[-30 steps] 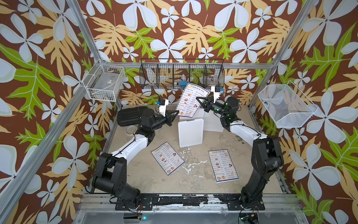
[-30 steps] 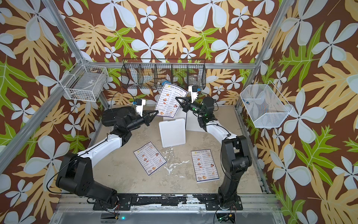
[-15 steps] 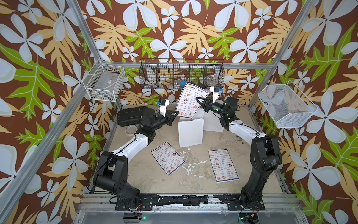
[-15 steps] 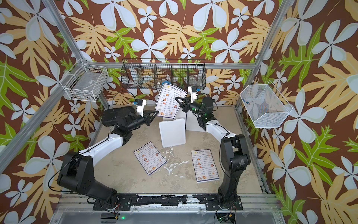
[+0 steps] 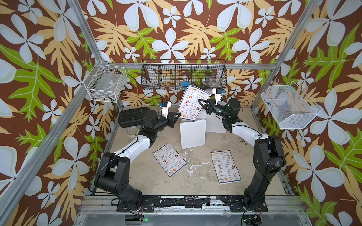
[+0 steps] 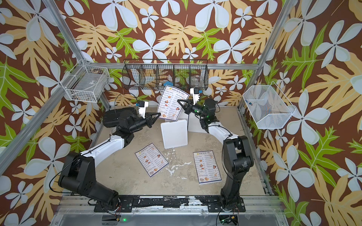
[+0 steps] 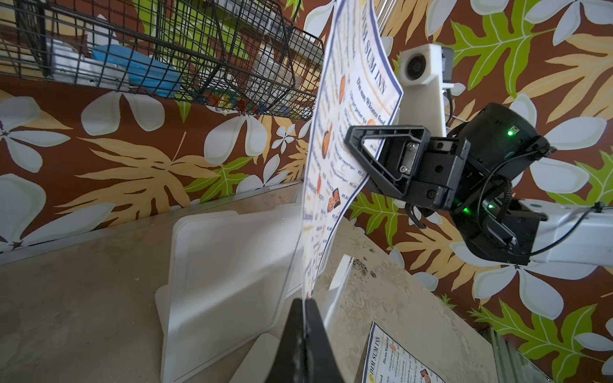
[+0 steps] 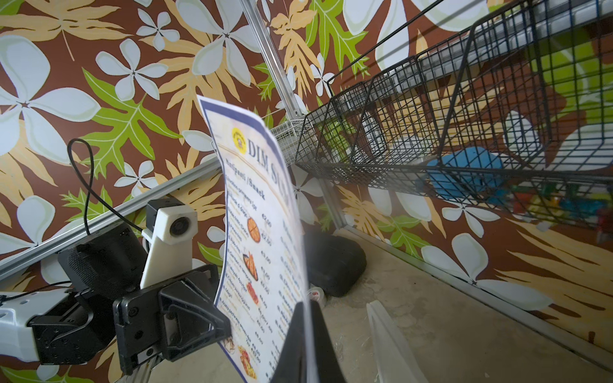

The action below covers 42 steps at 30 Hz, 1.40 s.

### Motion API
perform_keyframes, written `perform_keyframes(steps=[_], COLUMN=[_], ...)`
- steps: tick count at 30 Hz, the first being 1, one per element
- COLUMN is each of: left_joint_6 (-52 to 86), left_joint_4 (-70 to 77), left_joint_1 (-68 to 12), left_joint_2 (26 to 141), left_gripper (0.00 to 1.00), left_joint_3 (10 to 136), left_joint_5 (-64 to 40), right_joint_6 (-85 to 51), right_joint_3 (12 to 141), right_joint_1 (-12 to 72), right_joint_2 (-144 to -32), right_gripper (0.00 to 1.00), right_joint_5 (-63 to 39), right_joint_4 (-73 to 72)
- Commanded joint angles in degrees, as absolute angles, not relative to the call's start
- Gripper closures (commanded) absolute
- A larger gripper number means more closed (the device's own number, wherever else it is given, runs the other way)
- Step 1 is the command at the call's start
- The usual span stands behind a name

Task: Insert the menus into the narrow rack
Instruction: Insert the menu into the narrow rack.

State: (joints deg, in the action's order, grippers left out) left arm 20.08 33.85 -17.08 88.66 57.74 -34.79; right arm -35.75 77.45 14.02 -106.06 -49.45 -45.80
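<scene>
- Currently, nearest the arm bases: the left flat menu [image 5: 169, 159] and the right flat menu [image 5: 225, 167] lie face up on the bench [image 5: 195, 187], well apart. Neither is touched, so I judge two insertions remain.
- Mid-bench: white panels [image 5: 193, 135] stand on edge, close together. I take the gaps between them to be the narrow rack. No sheet shows in any gap.
- Just beyond and above: the third menu [image 5: 189, 103] is held upright in the air, heading uppermost, visibly bowed. It is glossy white with a dark blue border, a "DIM SUM INN" heading, price columns and small food photos.
- The left claw [image 5: 178, 115] is clamped on its lower corner. The right claw [image 5: 199, 100] is clamped on the opposite side edge, higher up.
- Step in hand (judgement): a two-arm carry, lining the first menu up over the rack.
- Next move calls for taking out the bow, setting the lower edge parallel to a gap, and lowering both claws together. The thin sheet will likely buckle if it catches a panel top.
- Farthest: a black wire basket [image 5: 184, 74] hangs on the back wall, behind the sheet's top edge. I cannot tell the clearance.
</scene>
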Motion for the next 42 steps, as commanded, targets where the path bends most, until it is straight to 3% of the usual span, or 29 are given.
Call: perform_keyframes(steps=[1, 42], left_joint_6=[20.63, 21.06], left_joint_4=[35.24, 34.59], left_joint_1=[-16.99, -16.97], left_joint_2=[88.26, 88.52], left_gripper=[0.96, 0.96], left_joint_3=[57.48, 57.95], left_joint_5=[-35.33, -35.69], right_joint_6=[-36.12, -34.73], right_joint_3=[76.92, 76.77], right_joint_1=[14.14, 14.15], right_joint_2=[-105.22, -103.49], right_gripper=[1.0, 1.0], right_joint_5=[-49.59, -47.64], right_joint_4=[-46.49, -40.71])
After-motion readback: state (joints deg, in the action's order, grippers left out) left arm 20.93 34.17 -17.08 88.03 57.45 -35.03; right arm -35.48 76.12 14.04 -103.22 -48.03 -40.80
